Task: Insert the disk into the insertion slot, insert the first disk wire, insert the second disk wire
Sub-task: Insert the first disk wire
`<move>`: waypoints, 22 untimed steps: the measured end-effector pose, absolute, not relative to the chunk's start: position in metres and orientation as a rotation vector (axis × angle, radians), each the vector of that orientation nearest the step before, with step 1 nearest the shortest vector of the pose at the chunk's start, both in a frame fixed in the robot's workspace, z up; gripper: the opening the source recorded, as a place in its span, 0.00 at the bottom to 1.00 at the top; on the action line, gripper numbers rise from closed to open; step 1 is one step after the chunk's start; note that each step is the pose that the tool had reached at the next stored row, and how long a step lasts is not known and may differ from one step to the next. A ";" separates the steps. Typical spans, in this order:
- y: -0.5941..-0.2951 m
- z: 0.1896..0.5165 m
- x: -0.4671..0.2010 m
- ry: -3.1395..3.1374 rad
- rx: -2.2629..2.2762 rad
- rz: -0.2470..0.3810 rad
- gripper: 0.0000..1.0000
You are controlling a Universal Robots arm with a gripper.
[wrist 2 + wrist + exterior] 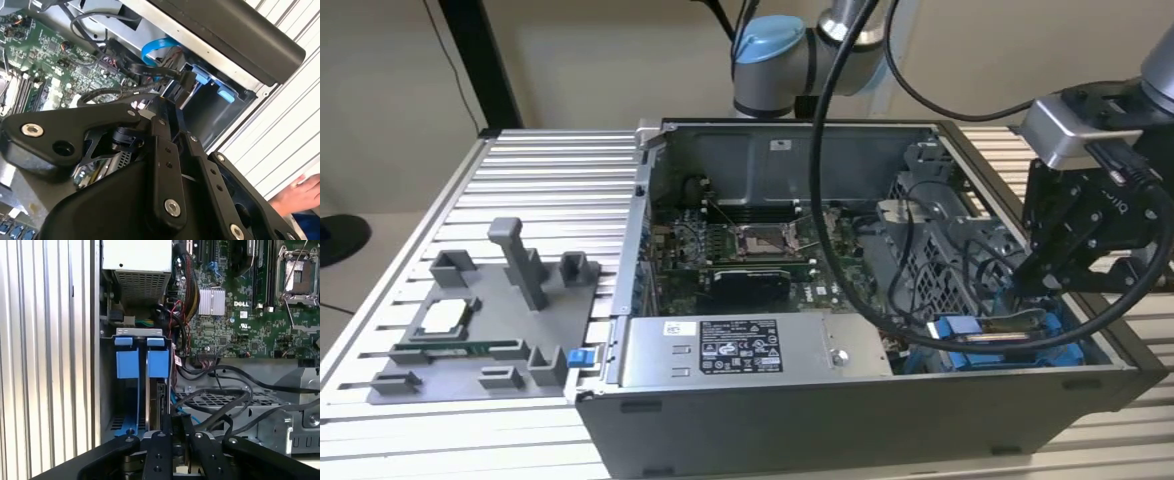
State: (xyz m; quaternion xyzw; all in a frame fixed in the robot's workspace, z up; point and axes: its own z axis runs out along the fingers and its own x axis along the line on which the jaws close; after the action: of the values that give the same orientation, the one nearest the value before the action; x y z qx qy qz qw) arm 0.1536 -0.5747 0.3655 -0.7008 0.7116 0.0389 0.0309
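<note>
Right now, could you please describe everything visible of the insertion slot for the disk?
The insertion slot is a grey metal bay with two bright blue plastic tabs and blue rails, in a corner of the open computer case, beside the power-supply box. In the first wrist view the disk stands on edge inside it, along one blue rail. Black cables run close beside it. The gripper hangs close over the disk.

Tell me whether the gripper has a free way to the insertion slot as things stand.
Likely yes. In the first wrist view the gripper is lined up close to the insertion slot, and the black cables run off to one side over the perforated cage, not across the slot's mouth.
</note>
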 end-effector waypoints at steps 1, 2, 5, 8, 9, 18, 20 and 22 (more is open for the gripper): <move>-0.576 0.364 0.154 2.192 -2.159 0.122 0.00; -0.577 0.362 0.154 2.192 -2.158 0.122 0.00; -0.578 0.358 0.156 2.193 -2.157 0.124 0.00; -0.579 0.354 0.158 2.196 -2.154 0.126 0.00; -0.579 0.353 0.159 2.197 -2.153 0.127 0.00; -0.579 0.350 0.162 2.210 -2.161 0.151 0.00; -0.579 0.349 0.163 2.210 -2.161 0.150 0.00; -0.579 0.347 0.163 2.214 -2.165 0.143 0.00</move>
State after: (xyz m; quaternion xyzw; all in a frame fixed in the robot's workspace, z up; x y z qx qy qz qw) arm 0.1630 -0.5794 0.3474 -0.6982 0.7141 0.0462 0.0208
